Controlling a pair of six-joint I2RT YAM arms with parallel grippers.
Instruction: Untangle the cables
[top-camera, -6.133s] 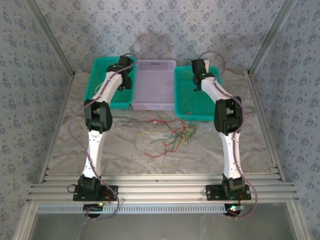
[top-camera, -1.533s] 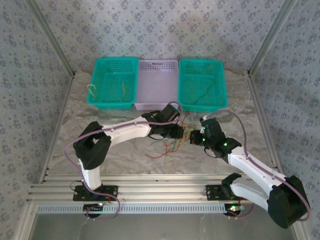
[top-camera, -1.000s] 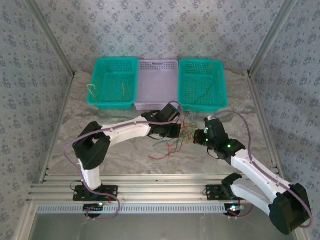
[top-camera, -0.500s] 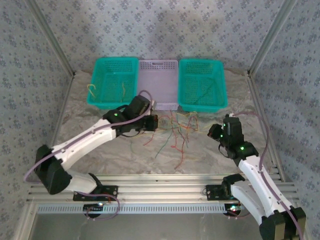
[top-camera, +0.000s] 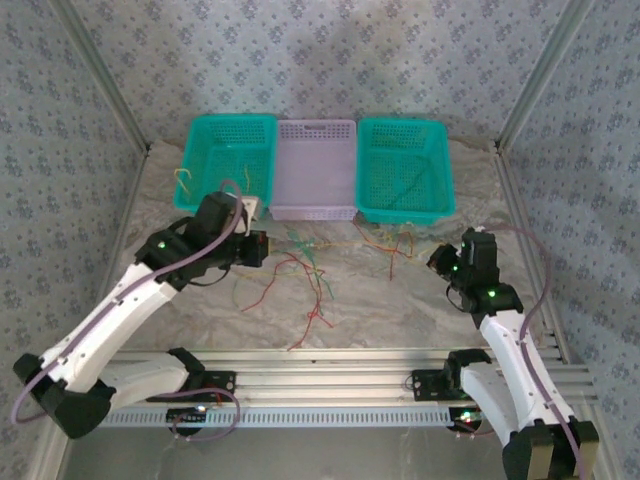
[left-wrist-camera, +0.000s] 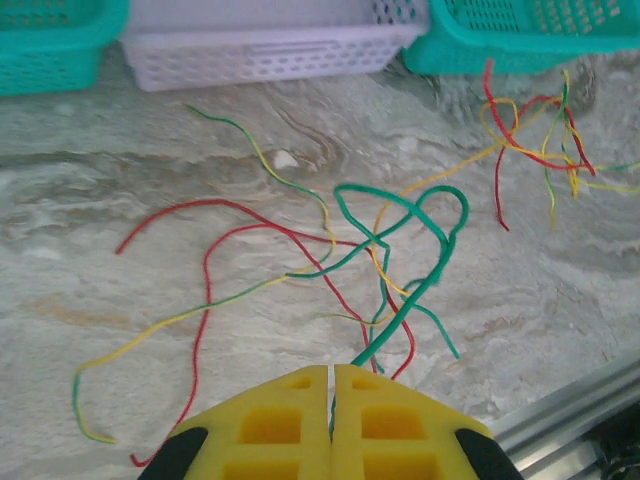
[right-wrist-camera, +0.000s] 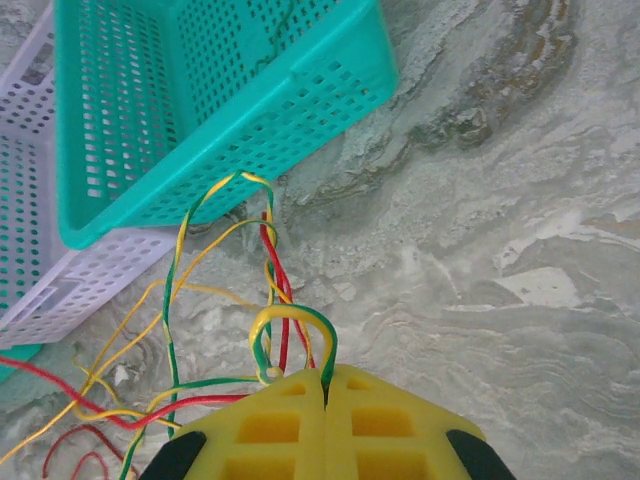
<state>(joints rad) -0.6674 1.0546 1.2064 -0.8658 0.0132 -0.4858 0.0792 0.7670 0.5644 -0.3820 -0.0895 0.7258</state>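
While my left gripper (left-wrist-camera: 331, 372) pinches a green strand (left-wrist-camera: 402, 318) and my right gripper (right-wrist-camera: 325, 378) a yellow-green loop (right-wrist-camera: 291, 313), I see yellow wires (top-camera: 183, 178) in the left teal mesh basket (top-camera: 230, 120); thin red, green and yellow cables (top-camera: 310, 275) sprawl over the marbled tabletop (top-camera: 400, 312), floral wallpaper (top-camera: 330, 50) behind.

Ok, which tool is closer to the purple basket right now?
Left. The left tool, shut on a green cable, sits just in front of the purple basket, by its near left corner; the right tool is farther off, in front of the right teal basket.
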